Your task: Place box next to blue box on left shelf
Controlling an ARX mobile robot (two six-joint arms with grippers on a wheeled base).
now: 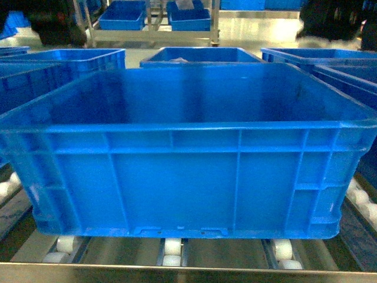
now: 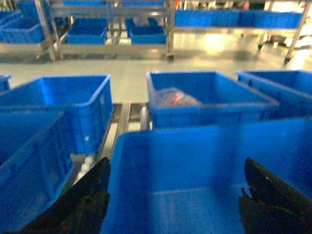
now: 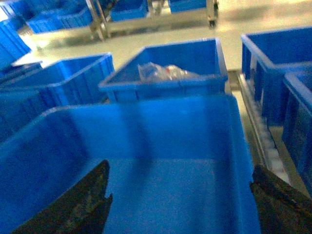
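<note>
— The tools?
— Left tool and right tool both spread wide over the crate, gripping nothing.
— Where is it?
— On the roller shelf (white wheels beneath), pale glossy floor beyond.
— Count?
— Five neighbouring crates; one behind holds plastic wrap.

left shelf — white rollers, grey rails | box sits on rollers

Blue crates flank the box closely on both sides; roller lanes before it lie bare.
</note>
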